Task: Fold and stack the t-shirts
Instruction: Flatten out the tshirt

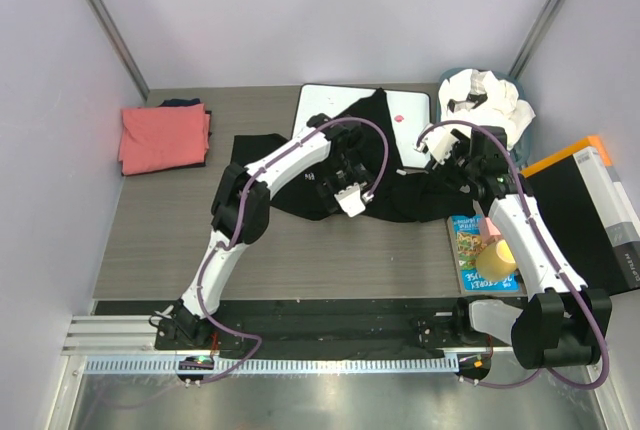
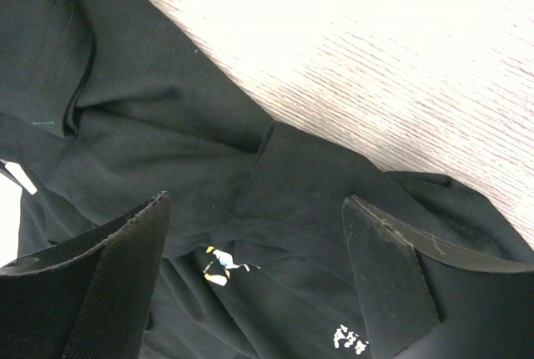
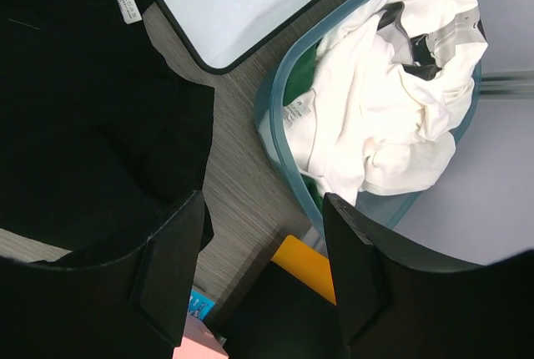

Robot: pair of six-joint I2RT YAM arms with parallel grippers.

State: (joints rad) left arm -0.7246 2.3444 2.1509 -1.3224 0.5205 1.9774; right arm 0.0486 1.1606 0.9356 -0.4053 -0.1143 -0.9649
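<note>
Nearest to my bases, the table carries only a picture booklet, a yellow cylinder and a pink block on the right, which have no part in the job. Further out, the black tee lies spread and rumpled, its long axis running across the table from left to right. My left pincer hangs straight over its middle, released and with nothing in it. A raised fold of the cloth runs up between the two fingers, so I judge a straight drop would catch it. My right pincer is released too and sits over the tee's right edge. The cloth lies off to one side of it, so my left arm is the better placed. Beyond, the tee's far part drapes over the white board. Farthest off, the coral tee lies folded at the far left. The basket at the far right holds crumpled white tees, not yet folded.
</note>
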